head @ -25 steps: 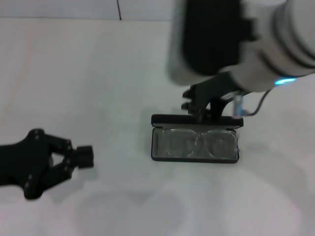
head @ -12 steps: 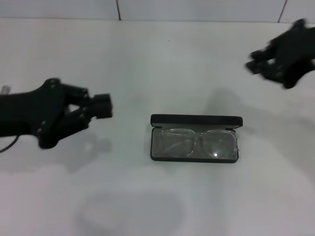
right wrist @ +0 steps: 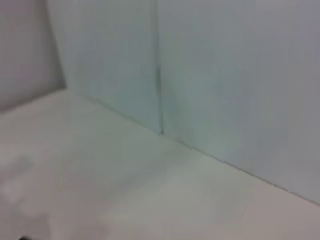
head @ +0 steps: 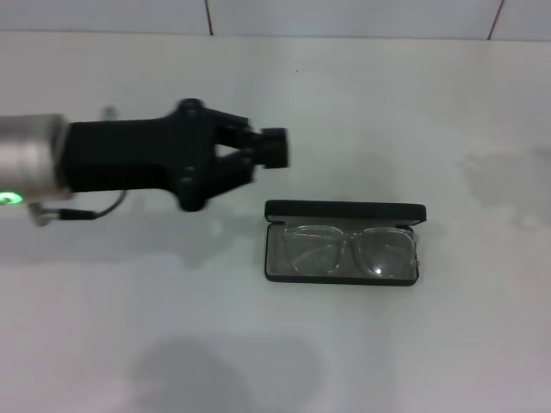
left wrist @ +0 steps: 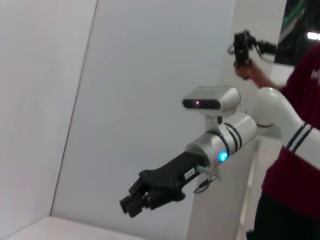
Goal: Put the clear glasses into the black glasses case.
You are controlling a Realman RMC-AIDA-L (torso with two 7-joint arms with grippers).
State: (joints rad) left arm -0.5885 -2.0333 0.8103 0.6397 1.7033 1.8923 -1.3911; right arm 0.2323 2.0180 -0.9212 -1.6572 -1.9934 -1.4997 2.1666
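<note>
Glasses are seen lying inside the open case in the head view, lenses flat on the grey lining, frame running the length of the tray. The lid stands upright along the far edge. The case sits on the white table, right of centre.

Head view: the left gripper is held above the table, up and to the left of the case, apart from it. Its fingers are drawn close together, with nothing between them. The right arm is not seen in this view.

Left wrist view: only a strip of the table is shown, and the case is not. The right gripper is seen far off, raised in the air, its fingers bunched; whether they are fully closed cannot be told. A person in a red shirt is visible behind it.

Right wrist view: only table surface and wall are shown; no gripper, no case.

Judgement: placement looks done; closing the lid is likely what remains. For that, the lid would best be met from behind its top edge and pushed forward and down, slowly, so the light case is not slid. The glasses' arms should be checked for anything proud of the rim before pressing shut.
</note>
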